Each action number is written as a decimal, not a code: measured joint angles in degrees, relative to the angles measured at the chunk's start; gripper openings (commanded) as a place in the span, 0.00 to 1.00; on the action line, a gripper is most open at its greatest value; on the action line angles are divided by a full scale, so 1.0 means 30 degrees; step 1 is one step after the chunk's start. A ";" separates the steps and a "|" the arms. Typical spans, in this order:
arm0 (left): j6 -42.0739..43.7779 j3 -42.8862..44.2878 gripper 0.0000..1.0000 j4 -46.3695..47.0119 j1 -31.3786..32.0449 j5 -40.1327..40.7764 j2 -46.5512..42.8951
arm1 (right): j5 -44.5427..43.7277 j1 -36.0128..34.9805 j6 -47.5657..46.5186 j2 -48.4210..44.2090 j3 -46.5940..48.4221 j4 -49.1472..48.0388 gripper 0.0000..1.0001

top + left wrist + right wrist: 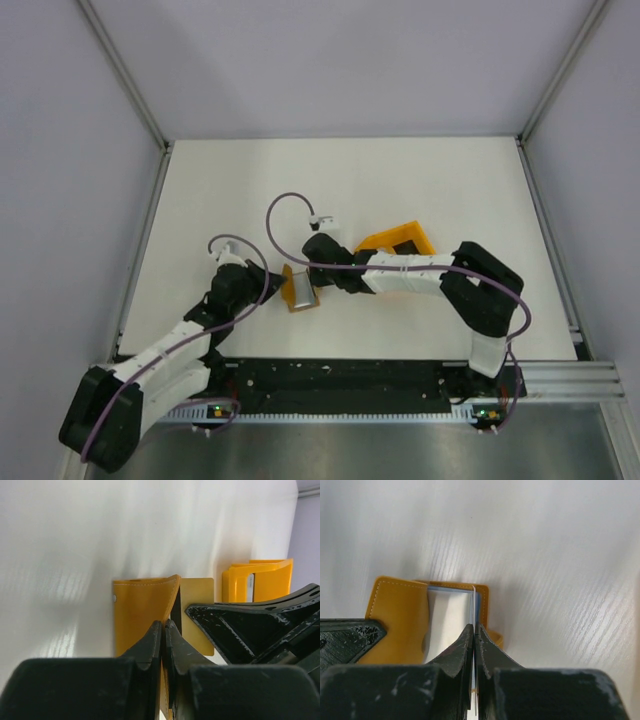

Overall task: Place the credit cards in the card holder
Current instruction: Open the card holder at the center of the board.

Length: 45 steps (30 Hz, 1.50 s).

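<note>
Between right end effector (474,630) fingers: thin silvery-grey credit card (450,622), pinched edge-on | left end effector (164,627): pinching orange leather card holder (142,605) | risk: card may skew, jam entering.

- The white tabletop (420,170) fills the middle – matte, with a faint wood grain that shows up close.
- Plain pale lilac-grey panels close it in: a back wall (340,60), a left wall (50,150) and a right wall (600,200).
- Aluminium frame posts slant up from the far corners, one on the left (125,70) and one on the right (565,70).
- A ribbed aluminium rail (560,380) runs along the near edge.
- In front of it lies a brushed metal sheet (350,450).
- The light is soft and even – shadows stay gentle.
</note>
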<state>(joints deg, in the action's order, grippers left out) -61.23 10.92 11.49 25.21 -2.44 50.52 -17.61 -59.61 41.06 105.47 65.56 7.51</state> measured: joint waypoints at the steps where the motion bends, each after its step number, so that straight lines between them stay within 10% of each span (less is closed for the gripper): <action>1: 0.0175 0.0007 0.00 -0.0182 0.0000 0.0182 -0.0095 | 0.0270 0.0109 0.0029 -0.0095 -0.0153 -0.0226 0.00; 45: 0.1501 0.1027 0.00 -0.8437 0.0022 0.4386 -0.1282 | 0.3920 0.1625 0.0656 -0.4677 -0.4058 -0.4065 0.00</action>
<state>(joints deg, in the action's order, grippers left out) -56.73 14.00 -13.82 25.28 10.72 46.68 -5.85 -54.74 43.03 91.44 53.39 -4.69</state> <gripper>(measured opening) 0.065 0.005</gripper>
